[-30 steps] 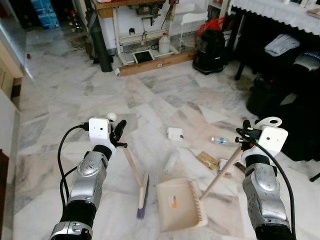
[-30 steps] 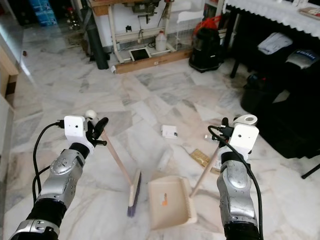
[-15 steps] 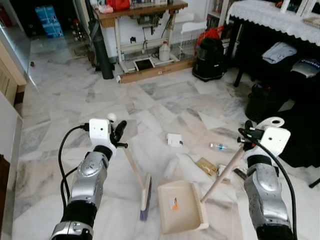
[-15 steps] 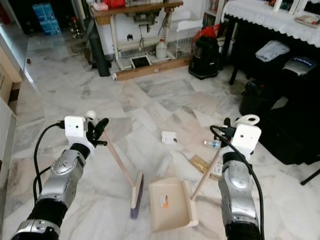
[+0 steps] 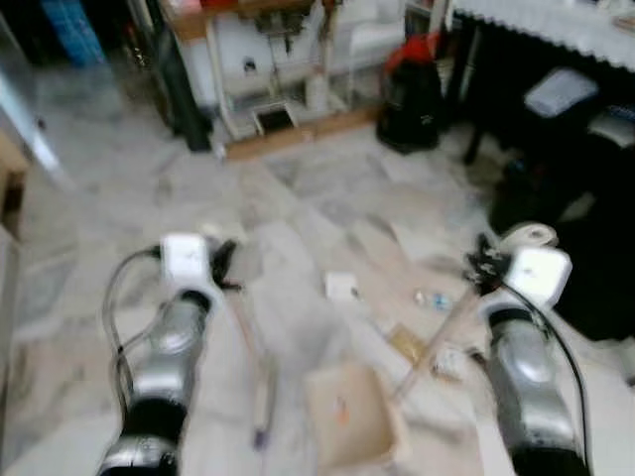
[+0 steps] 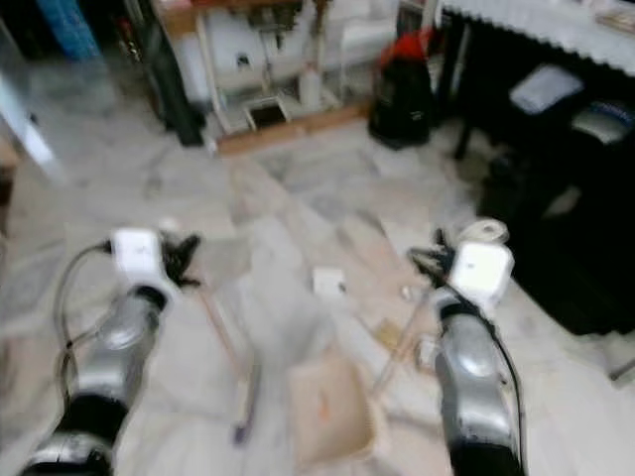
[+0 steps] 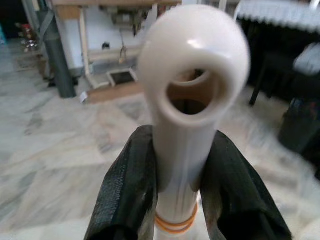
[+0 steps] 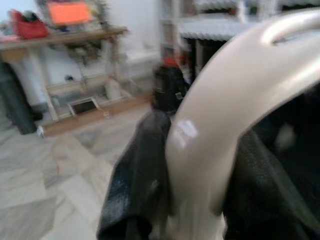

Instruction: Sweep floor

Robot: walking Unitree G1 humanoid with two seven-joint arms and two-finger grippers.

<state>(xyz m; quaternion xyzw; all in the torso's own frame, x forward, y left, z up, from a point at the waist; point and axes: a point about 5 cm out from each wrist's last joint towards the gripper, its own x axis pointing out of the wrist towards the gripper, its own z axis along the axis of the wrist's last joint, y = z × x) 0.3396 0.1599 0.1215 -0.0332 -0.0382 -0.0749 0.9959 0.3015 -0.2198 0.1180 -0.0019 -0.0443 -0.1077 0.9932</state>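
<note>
Both arms forward, left gripper (image 7: pixel 175 200) and right gripper (image 8: pixel 200 200) clamped.

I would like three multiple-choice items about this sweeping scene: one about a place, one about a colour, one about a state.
1. Where does the dustpan lie?
A. on the floor between the two arms
B. on the dark table
C. inside the black vacuum cleaner

2. What colour is the broom handle top?
A. red
B. cream white
C. blue

3. What is the state of the left gripper?
A. open and free
B. shut on the broom handle
C. resting on the floor

Answers:
1 A: the head views show it flat on the marble floor.
2 B: the left wrist view shows a pale cream end with a hole.
3 B: both black fingers press the handle.
</note>
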